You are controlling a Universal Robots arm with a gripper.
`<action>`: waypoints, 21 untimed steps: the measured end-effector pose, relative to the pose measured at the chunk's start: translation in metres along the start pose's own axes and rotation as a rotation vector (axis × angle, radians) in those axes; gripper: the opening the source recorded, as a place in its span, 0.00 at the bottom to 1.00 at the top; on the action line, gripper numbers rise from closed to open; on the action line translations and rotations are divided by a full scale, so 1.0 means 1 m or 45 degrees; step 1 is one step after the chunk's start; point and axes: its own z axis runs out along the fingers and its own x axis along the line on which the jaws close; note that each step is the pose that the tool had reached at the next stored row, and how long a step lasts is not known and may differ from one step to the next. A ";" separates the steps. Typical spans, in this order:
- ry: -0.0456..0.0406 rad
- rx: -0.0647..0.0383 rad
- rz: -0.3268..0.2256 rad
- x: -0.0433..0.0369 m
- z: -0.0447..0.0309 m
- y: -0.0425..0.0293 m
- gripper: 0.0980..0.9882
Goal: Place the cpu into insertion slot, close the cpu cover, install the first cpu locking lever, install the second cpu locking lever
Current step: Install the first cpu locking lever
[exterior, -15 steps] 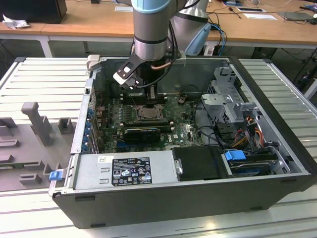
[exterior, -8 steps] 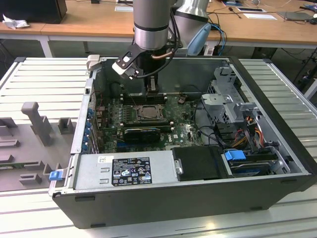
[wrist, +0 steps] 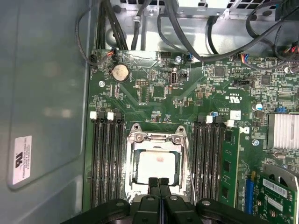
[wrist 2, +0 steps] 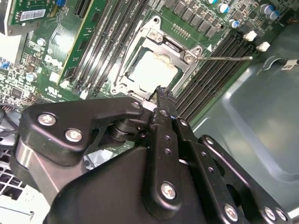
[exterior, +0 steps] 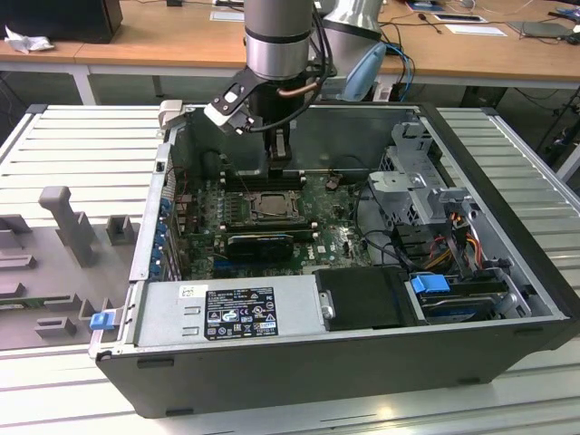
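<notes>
The cpu (wrist: 158, 167) lies pale and square in the insertion slot (exterior: 269, 207) on the green board. The dull silver cpu cover (wrist: 156, 139) lies flat over it, and the chip (wrist 2: 153, 69) shows through the cover's window. A thin wire locking lever (wrist 2: 226, 58) sticks out from the socket corner over the black memory slots; it runs along one side of the socket in the first wrist view (wrist: 188, 163). My gripper (wrist: 159, 181) hangs just above the socket's edge, its black fingers pressed together with nothing between them, as also shown in the second wrist view (wrist 2: 160, 91).
The open computer case (exterior: 507, 245) walls the board in on every side. Memory slots (wrist: 106, 158) flank the socket. A memory module stands just in front of it, and cables (wrist: 140, 28) and a drive cage (exterior: 426, 181) crowd the exterior view's right.
</notes>
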 end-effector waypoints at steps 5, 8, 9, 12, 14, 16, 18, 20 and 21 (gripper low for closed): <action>0.000 0.001 0.000 0.0003 -0.0116 0.0006 0.01; 0.001 0.002 -0.016 0.0004 -0.0135 0.0006 0.01; 0.002 0.003 -0.039 0.0004 -0.0135 0.0007 0.01; 0.006 0.007 -0.180 0.0004 -0.0132 0.0006 0.01; 0.008 0.009 -0.258 0.0004 -0.0131 0.0006 0.01; 0.011 0.011 -0.329 0.0004 -0.0130 0.0006 0.01; 0.012 0.013 -0.383 0.0004 -0.0130 0.0006 0.01; 0.015 0.015 -0.470 0.0004 -0.0130 0.0006 0.01; 0.015 0.016 -0.491 0.0004 -0.0130 0.0006 0.01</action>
